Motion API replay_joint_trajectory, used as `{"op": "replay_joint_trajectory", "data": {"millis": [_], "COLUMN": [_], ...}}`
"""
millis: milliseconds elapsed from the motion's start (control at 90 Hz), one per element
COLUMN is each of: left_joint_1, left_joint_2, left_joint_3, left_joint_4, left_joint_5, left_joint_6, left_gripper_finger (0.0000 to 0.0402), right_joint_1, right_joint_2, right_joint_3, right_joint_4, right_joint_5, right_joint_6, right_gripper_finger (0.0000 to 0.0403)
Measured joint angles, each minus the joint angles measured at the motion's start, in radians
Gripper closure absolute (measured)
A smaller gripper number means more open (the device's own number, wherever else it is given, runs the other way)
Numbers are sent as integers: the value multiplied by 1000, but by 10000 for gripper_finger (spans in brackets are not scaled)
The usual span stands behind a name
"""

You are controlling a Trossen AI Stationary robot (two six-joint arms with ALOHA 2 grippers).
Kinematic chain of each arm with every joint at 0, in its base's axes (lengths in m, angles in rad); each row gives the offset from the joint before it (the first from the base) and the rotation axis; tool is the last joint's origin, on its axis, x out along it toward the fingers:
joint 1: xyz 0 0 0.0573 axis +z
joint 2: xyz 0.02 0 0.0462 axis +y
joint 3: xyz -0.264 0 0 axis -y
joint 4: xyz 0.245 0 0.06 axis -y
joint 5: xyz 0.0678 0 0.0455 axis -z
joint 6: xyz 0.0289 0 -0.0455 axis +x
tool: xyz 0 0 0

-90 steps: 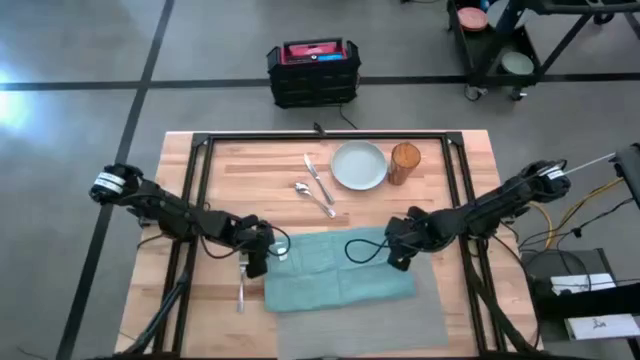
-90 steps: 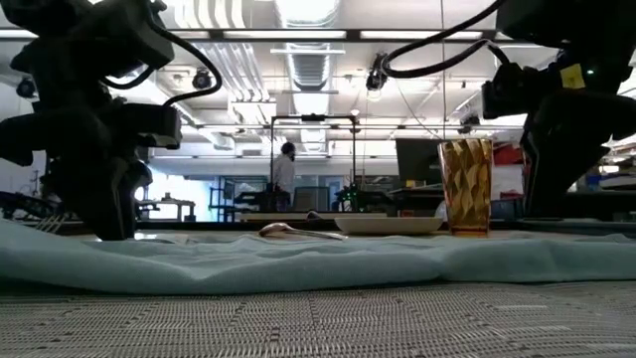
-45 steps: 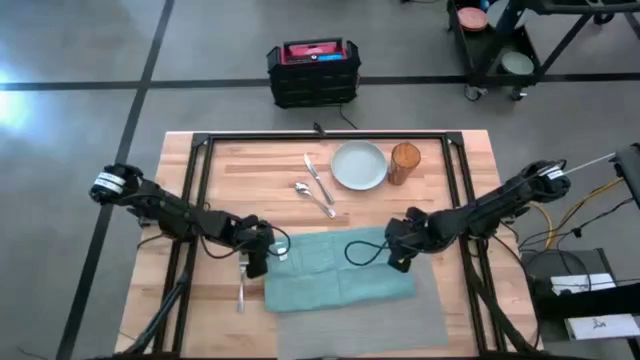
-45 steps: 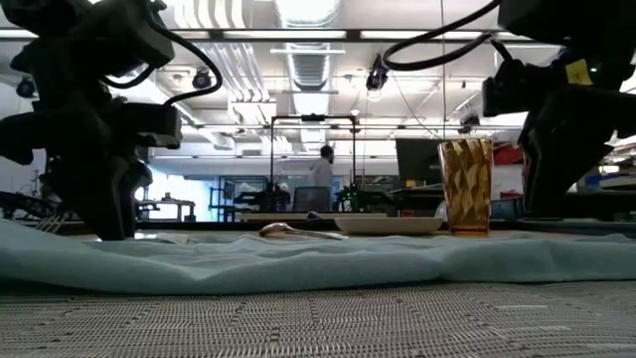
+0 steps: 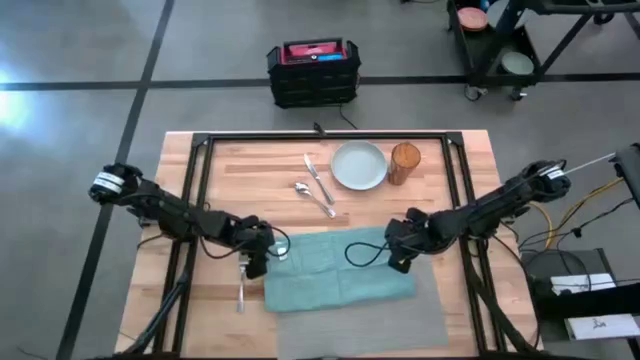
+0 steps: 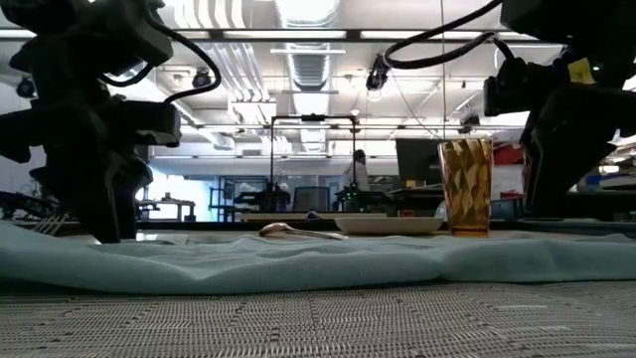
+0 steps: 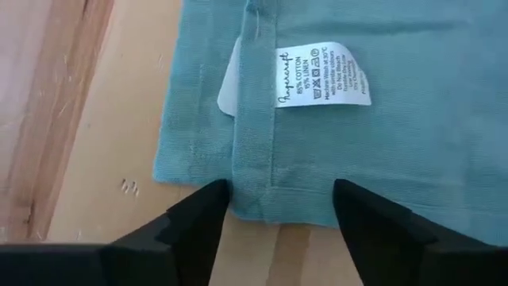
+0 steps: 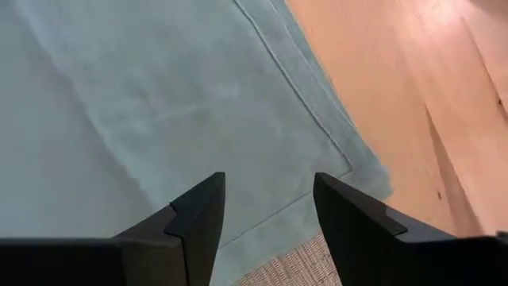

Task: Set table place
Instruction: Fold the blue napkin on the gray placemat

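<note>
Napkin (image 5: pixel 340 268) on placemat (image 5: pixel 430 320), front of table (image 5: pixel 470 170); fork (image 5: pixel 241 290) left; plate (image 5: pixel 359 165), glass (image 5: pixel 404 163), knife (image 5: pixel 316 176), spoon (image 5: pixel 313 198) behind.

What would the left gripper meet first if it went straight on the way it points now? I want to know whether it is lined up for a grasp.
Most likely the teal napkin: the open left gripper straddles its hemmed edge beside the white care label. Height above the cloth is unclear.

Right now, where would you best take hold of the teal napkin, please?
Probably by its two corners: the napkin lies flat on the placemat, so come from above, left end effector at the hemmed edge by the label, right end effector at the opposite corner.
</note>
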Motion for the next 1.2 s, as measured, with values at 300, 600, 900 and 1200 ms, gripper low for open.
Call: {"op": "replay_joint_trajectory", "data": {"millis": [300, 600, 900, 1200], "left_joint_1": [0, 0, 0, 0], "left_joint_2": [-19, -22, -22, -43], "left_joint_3": [0, 0, 0, 12], "left_joint_4": [-45, -31, -25, -48], "left_joint_5": [0, 0, -2, -2], "left_joint_6": [0, 0, 9, -6], "left_gripper_finger": [253, 316, 356, 399], "right_joint_1": [-1, -42, -155, -169], "right_joint_2": [-1, -8, -15, -18], "right_joint_3": [0, -3, -45, -56], "right_joint_4": [-7, -56, -58, -45], "right_joint_5": [29, 24, -33, -34], "right_joint_6": [-54, -47, -94, -90], "right_gripper_finger": [222, 222, 227, 260]}}
